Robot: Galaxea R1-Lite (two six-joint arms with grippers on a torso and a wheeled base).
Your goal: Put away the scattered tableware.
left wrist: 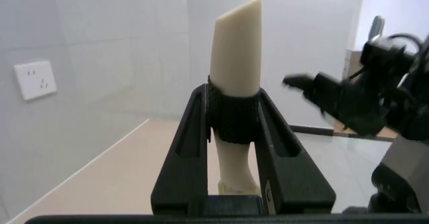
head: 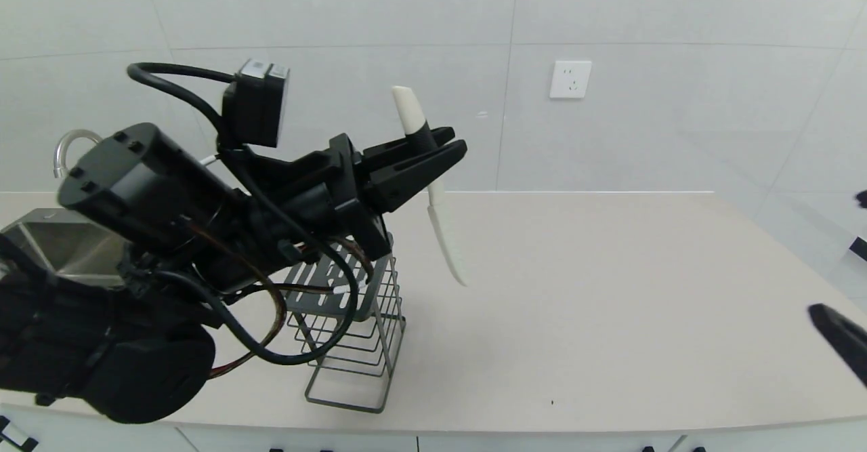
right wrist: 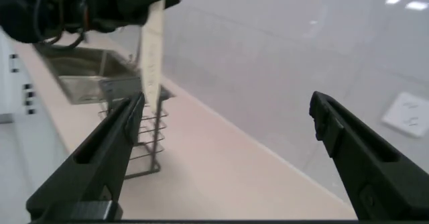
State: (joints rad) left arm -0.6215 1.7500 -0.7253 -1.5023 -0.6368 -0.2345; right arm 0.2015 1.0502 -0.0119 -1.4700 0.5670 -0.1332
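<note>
**mk_77:** ok, what's the left tool point(head: 455, 141) doing?

**rackfan:** It's pinching a white knife point(head: 443, 235) by the black band partway along the handle. Fingers are pressed in on it from both sides. The handle sticks up past the fingers and the blade hangs down, tilted a bit. The whole knife is in the air, nothing touching it but the tool.

**mk_77:** and the other one?

**rackfan:** The right tool point(right wrist: 228, 150) is spread wide with nothing in it, out at the right side and well apart from the knife.

**mk_77:** what's underneath?

**rackfan:** A pale beige surface point(head: 609, 303), bare across the middle and right. Behind it is a wall point(head: 677, 113) of big light grey tiles with a white socket point(head: 570, 79) on it.

**mk_77:** anything near the knife?

**rackfan:** A wire rack point(head: 379, 316) with a grey slotted insert stands on the surface near the front edge. From the head view the blade tip hangs just right of it and higher up. Can't tell how far behind it. The left arm and its cables cover the rack's left half. Further left there's a steel sink point(head: 47, 242) sunk into the surface, with a curved tap point(head: 68, 144) poking up behind the arm.
</note>
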